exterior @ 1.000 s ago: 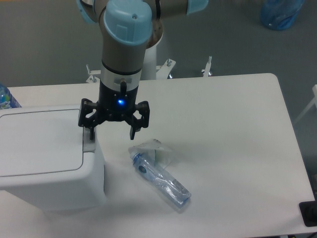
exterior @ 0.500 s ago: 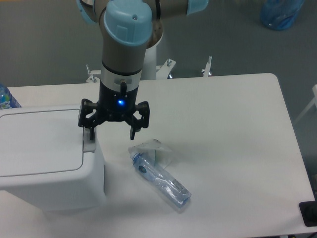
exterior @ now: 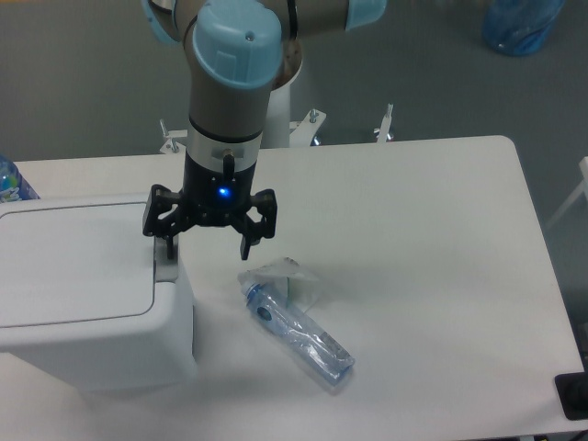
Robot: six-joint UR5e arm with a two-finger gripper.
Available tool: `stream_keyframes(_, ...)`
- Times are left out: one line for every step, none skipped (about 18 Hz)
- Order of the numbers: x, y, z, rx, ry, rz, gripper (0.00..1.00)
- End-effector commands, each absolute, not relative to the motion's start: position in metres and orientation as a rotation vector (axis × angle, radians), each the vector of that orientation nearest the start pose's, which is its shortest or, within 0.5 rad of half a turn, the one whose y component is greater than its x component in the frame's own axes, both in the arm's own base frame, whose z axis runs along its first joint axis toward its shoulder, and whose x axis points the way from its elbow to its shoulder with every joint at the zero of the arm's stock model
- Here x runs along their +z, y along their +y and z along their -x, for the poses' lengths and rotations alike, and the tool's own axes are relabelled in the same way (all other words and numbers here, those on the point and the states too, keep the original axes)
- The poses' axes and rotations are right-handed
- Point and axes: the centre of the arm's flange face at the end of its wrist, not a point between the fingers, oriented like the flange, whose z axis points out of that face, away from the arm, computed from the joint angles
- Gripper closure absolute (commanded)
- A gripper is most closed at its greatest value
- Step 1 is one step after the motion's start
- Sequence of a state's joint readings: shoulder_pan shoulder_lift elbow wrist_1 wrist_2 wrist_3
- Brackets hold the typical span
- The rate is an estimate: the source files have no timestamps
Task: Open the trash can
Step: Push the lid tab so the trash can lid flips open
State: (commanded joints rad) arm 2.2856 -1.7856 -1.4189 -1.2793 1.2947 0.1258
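The trash can (exterior: 83, 294) is a large white boxy bin at the left of the table, its flat lid (exterior: 69, 262) lying closed. A small grey push tab (exterior: 165, 267) sits at the lid's right edge. My gripper (exterior: 208, 246) hangs at the bin's right side, open, its fingers spread wide. The left fingertip (exterior: 169, 246) is right over the tab, touching or nearly touching it. The right fingertip (exterior: 245, 248) hangs over the bare table. Nothing is between the fingers.
A clear plastic bottle (exterior: 296, 333) with a blue label lies on the table right of the bin, below the gripper. Another blue-labelled bottle (exterior: 13, 180) shows at the far left edge. The table (exterior: 432, 276) reaches out to the right.
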Motion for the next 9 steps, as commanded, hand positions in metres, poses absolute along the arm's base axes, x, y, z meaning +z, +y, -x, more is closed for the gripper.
stream_keyframes(0.482, 0.559, 0.273, -0.226, -0.774, 2.706, 0.00)
stream_keyframes(0.482, 0.559, 0.273, -0.225, -0.774, 2.705, 0.00)
stream_keyframes(0.482, 0.559, 0.273, -0.225, -0.774, 2.705, 0.00)
stream_keyframes(0.482, 0.559, 0.273, -0.225, -0.774, 2.705, 0.00)
stream_keyframes(0.483, 0.559, 0.273, -0.224, -0.773, 2.704, 0.00)
stream_keyframes(0.486, 0.559, 0.273, -0.220, -0.770, 2.699, 0.00)
stream_keyframes(0.490, 0.559, 0.273, -0.216, -0.766, 2.695, 0.00)
stream_keyframes(0.497, 0.560, 0.273, -0.203, -0.752, 2.682, 0.00)
stream_keyframes(0.507, 0.562, 0.275, -0.179, -0.734, 2.658, 0.00)
